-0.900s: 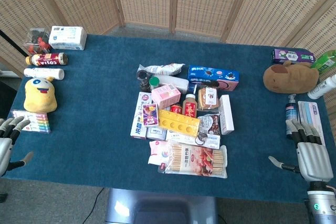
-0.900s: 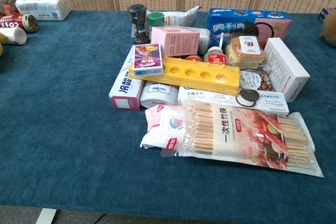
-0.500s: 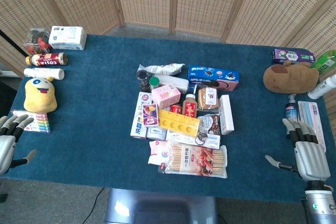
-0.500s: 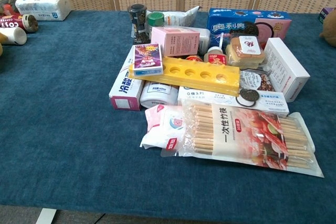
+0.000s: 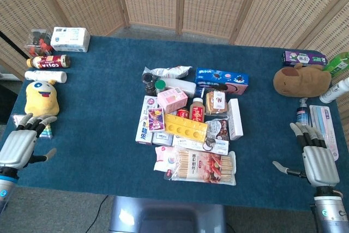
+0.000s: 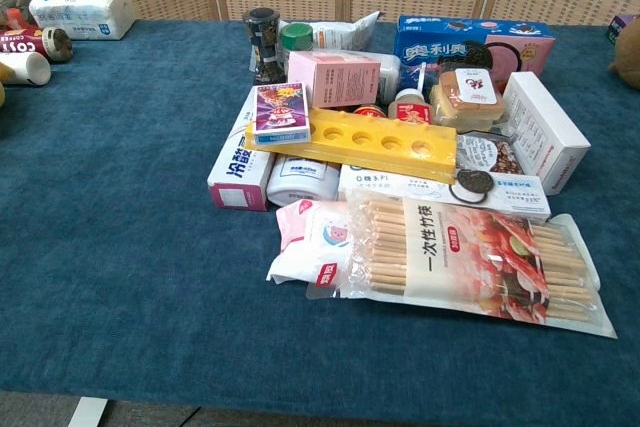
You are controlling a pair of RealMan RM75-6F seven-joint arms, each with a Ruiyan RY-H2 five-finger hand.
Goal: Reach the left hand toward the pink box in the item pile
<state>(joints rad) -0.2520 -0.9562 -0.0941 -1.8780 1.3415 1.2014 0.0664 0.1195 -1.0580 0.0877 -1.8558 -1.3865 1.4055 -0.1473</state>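
Observation:
The pink box (image 5: 172,99) lies near the top of the item pile at the table's middle; the chest view shows the pink box (image 6: 334,78) behind a yellow tray (image 6: 372,143). My left hand (image 5: 22,145) hovers over the table's near left corner, fingers apart and empty, far left of the pile. At the near right edge my right hand (image 5: 314,154) is also spread and holds nothing. Neither hand shows in the chest view.
The pile also holds a purple card box (image 5: 156,119), a blue cookie box (image 5: 221,80), a chopsticks pack (image 5: 204,166) and a white box (image 5: 234,118). A yellow plush (image 5: 41,98) and bottles sit at the left, a brown capybara plush (image 5: 300,79) at the right.
My left hand has moved right and forward onto the table's near left corner. The right hand has drifted slightly left and forward. The pile has not moved.

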